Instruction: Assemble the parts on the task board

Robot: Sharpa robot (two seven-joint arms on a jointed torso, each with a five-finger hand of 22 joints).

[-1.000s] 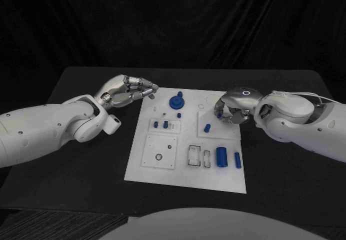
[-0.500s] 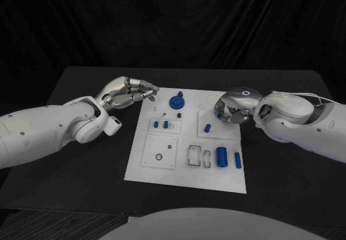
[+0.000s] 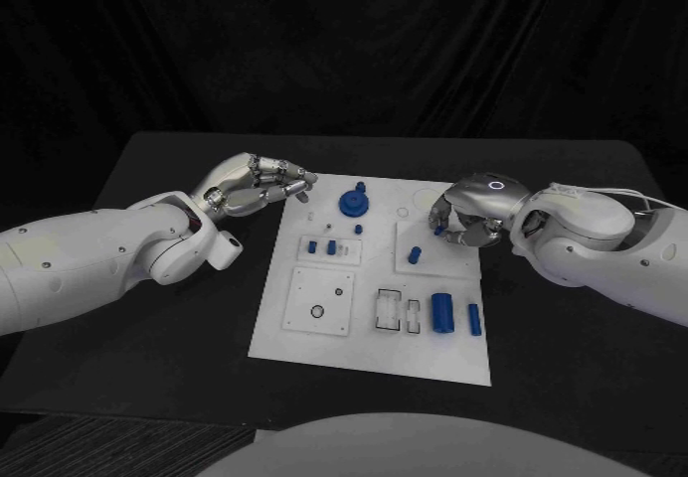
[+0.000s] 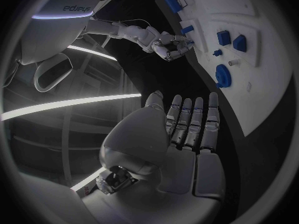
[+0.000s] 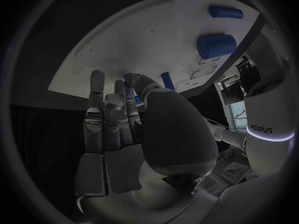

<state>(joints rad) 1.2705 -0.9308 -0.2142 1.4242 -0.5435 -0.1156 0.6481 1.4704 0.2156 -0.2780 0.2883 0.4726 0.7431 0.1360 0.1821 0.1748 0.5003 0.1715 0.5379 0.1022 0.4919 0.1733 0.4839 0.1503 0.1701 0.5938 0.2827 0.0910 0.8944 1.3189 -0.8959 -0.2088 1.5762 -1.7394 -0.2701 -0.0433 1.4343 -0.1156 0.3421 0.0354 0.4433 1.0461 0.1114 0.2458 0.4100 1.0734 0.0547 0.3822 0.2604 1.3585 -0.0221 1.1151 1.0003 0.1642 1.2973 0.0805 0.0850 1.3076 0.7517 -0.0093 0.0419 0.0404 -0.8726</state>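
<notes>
At task board [image 3: 287,343] far right edge: right hand [image 3: 461,221] pinches a small blue part [image 3: 438,230] over a white raised panel [image 3: 413,254]. Left hand [image 3: 256,183], fingers curled, empty, beside far left corner. Risk: loose pinch drops part off-slot.

One task board [image 3: 366,338], perhaps eight blue parts [image 3: 441,311], two hands [image 3: 256,185]
</notes>
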